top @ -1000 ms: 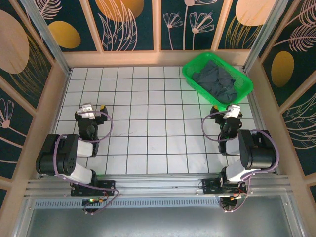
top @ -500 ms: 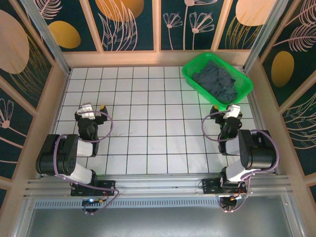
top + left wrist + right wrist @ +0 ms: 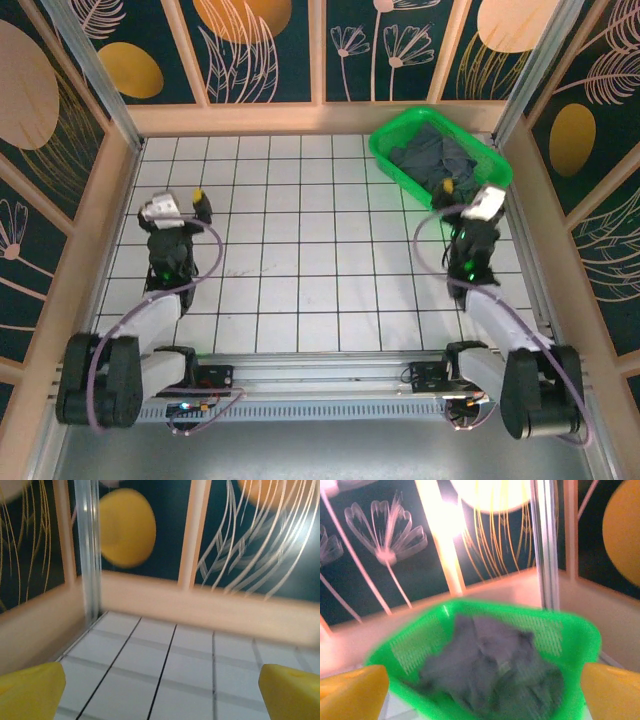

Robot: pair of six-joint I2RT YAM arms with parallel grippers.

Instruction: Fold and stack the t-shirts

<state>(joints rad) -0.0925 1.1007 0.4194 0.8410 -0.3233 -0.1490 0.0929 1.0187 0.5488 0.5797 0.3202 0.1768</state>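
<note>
1. The white tiled worktop (image 3: 300,250) has wood walls w/ dark flower pics all round it.
2. A bright green plastic basket (image 3: 398,127) sits at the far right corner of the worktop.
3. The dark slate-grey soft cotton t-shirts (image 3: 435,160) lie in a crumpled heap inside the basket, not folded.
4. The left gripper (image 3: 178,203) is up over the left side of the worktop, near the left edge, approx. halfway back.
5. Its jaws are spread wide and hold nothing. In the left wrist view its yellow fingers (image 3: 30,690) sit at the bottom corners, w/ white tiles and the far wall btwn them.
6. The right gripper (image 3: 467,195) is up over the right side of the worktop, just beside the near side of the basket, and it points at the basket.
7. Its jaws are spread wide too and hold nothing. In the right wrist view its yellow fingers (image 3: 352,692) sit at the bottom corners, w/ the basket and t-shirts btwn them, a bit blurry.
8. Both arms reach out from their bases at the near edge.
</note>
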